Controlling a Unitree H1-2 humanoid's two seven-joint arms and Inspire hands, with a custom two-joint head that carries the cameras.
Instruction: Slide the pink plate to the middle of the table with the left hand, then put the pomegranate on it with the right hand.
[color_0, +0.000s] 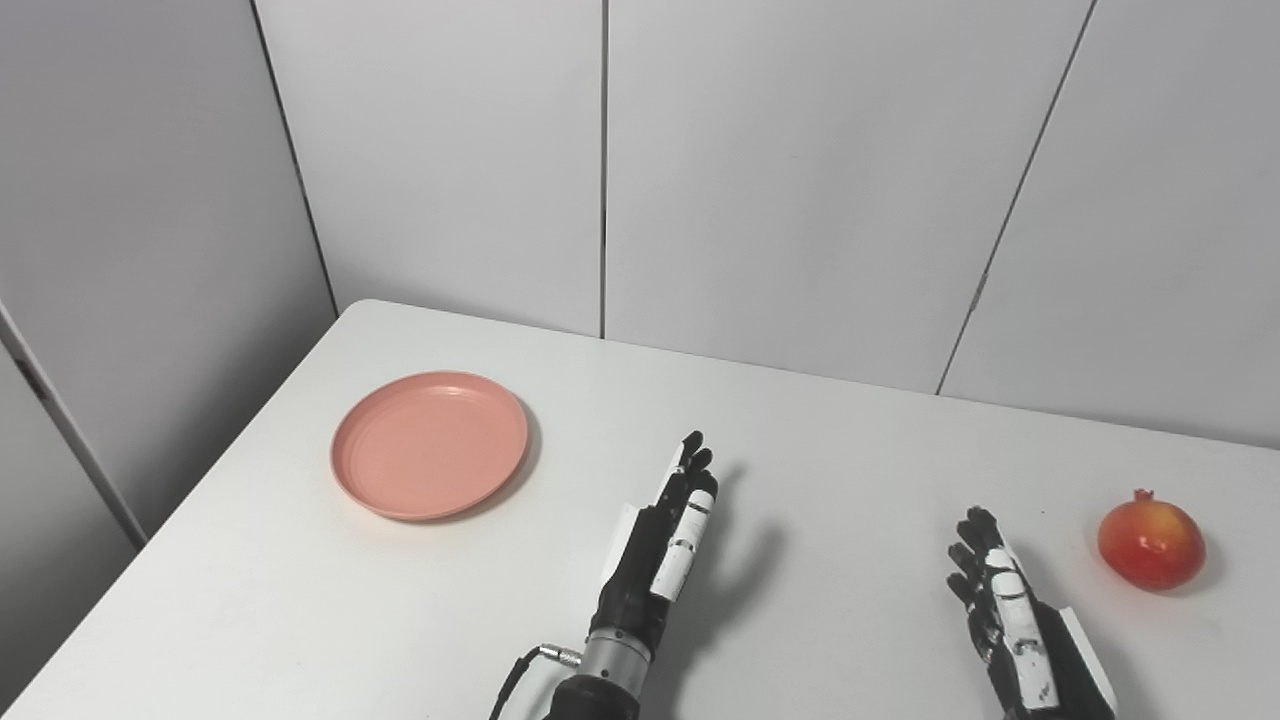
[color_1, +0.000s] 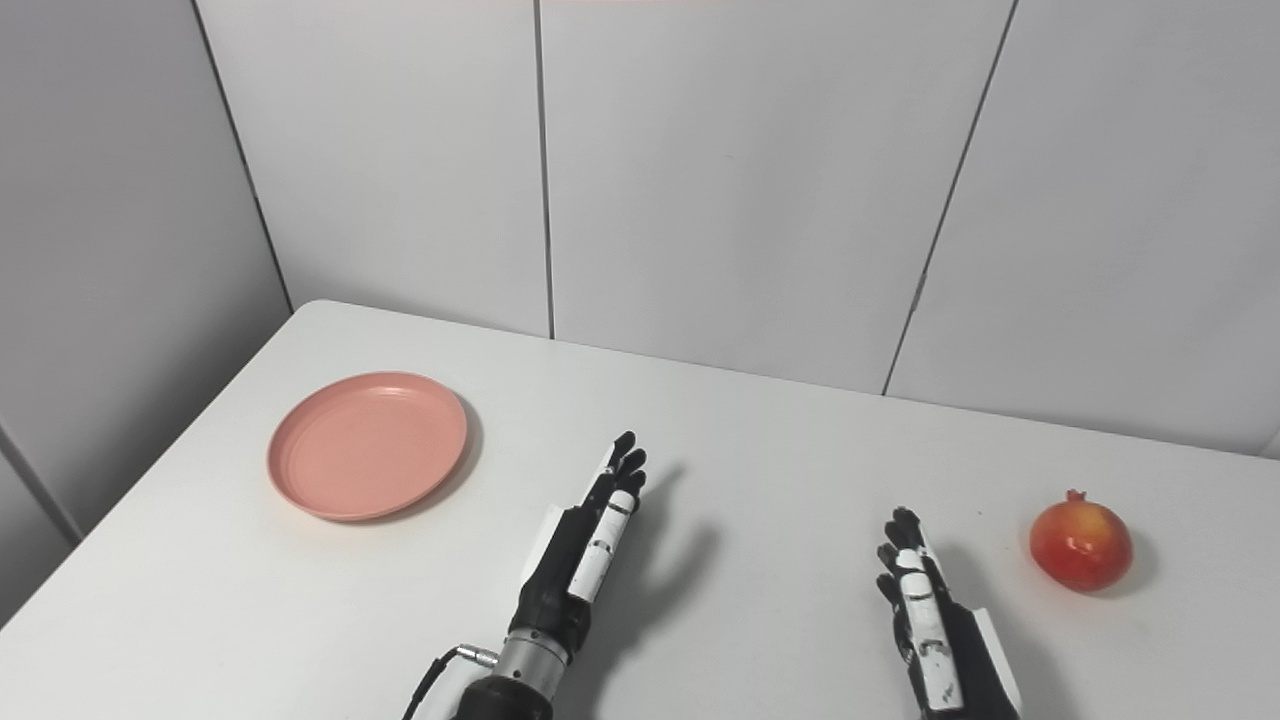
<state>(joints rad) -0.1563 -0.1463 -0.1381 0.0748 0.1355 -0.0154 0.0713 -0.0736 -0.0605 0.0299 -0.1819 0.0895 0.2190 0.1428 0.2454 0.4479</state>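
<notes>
Gray wall panels (color_0: 780, 180) stand behind a big white table (color_0: 800, 440), and thin dark lines run down between the panels. More gray wall stands along the left side of the table.

On the left part of the table lies the pink plate (color_0: 430, 445). It is round and flat, and nothing is on it. It sits well away from the middle of the table, closer to the left edge.

Next in size are the two robot hands, black with white parts. The left hand (color_0: 665, 535) comes up from the bottom near the middle of the table. Its fingers (color_0: 692, 460) are straight and spread a little, pointing to the far wall. It holds nothing. It is to the right of the plate and does not touch it. A black cable (color_0: 515, 680) curls by its silver wrist.

The right hand (color_0: 1005, 610) comes up from the bottom right. Its fingers are apart and bent a bit, and it holds nothing.

The smallest thing is the pomegranate (color_0: 1150, 542), red with some yellow, with its little crown on top. It sits on the table near the right edge, just to the right of the right hand, not touching it.
</notes>
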